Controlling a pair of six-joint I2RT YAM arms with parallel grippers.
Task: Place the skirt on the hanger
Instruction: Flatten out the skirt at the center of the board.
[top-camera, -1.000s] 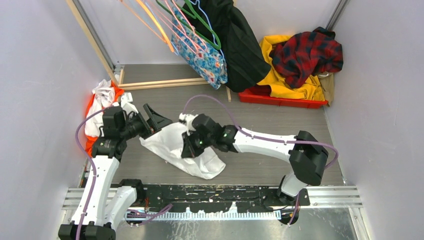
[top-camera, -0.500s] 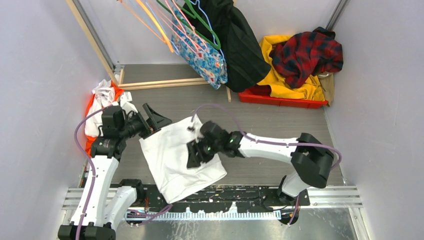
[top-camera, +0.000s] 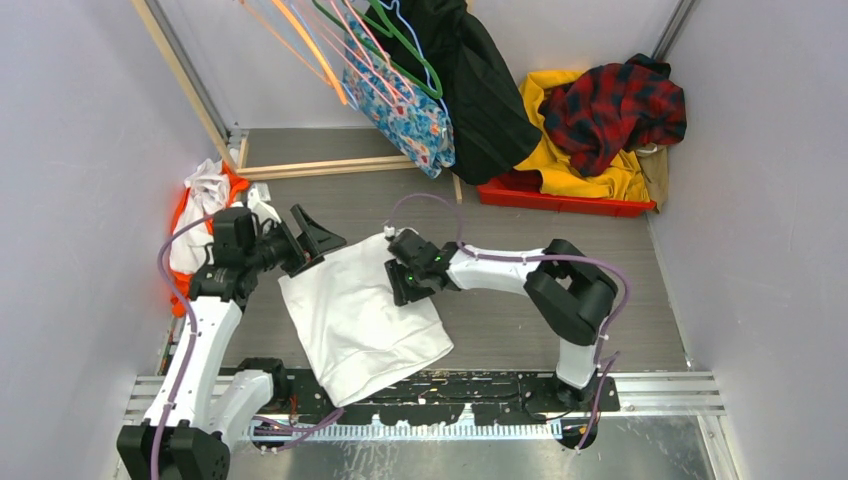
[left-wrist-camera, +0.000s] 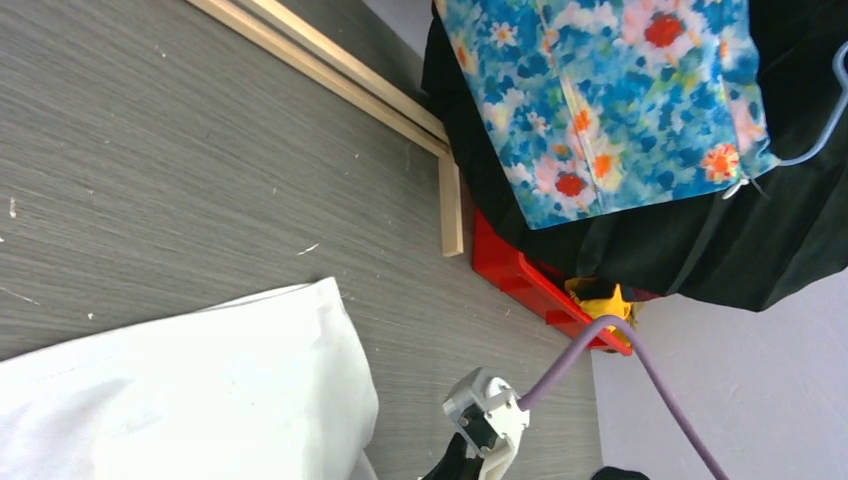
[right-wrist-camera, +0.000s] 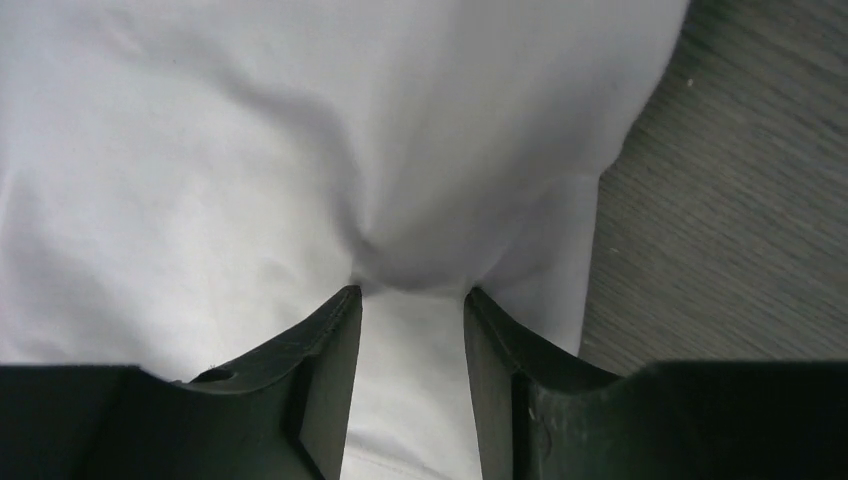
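The right hand (right-wrist-camera: 410, 292) is down on the white garment (top-camera: 360, 320), its 2 black fingers (right-wrist-camera: 325, 380) standing apart with their tips pressed into the cloth. A soft pucker has gathered just ahead of the gap between them, but nothing is clamped. The garment lies spread flat on the grey wood-grain worktop (top-camera: 520, 250), and the hand sits at its upper right edge.

The left hand (top-camera: 322, 230) is off the garment's upper left corner, spread wide and carrying nothing. Whether it touches the cloth I cannot tell. Beside that arm, against the left wall, sits a heap of orange and white clothes (top-camera: 205, 195).

The skirt (top-camera: 410, 115), blue with red, orange and white flowers, hangs at the back of the space, well apart from both hands. It dangles among a bunch of coloured wire hangers (top-camera: 340, 50) and rests against the black coat (top-camera: 480, 90). Which hanger carries it I cannot make out. Its lower corner ends just above a pale wooden bar (top-camera: 320, 167) lying on the worktop.

To the right of the coat a red tray (top-camera: 560, 200) holds a yellow garment (top-camera: 590, 175) with a red and black plaid shirt (top-camera: 615, 105) on top
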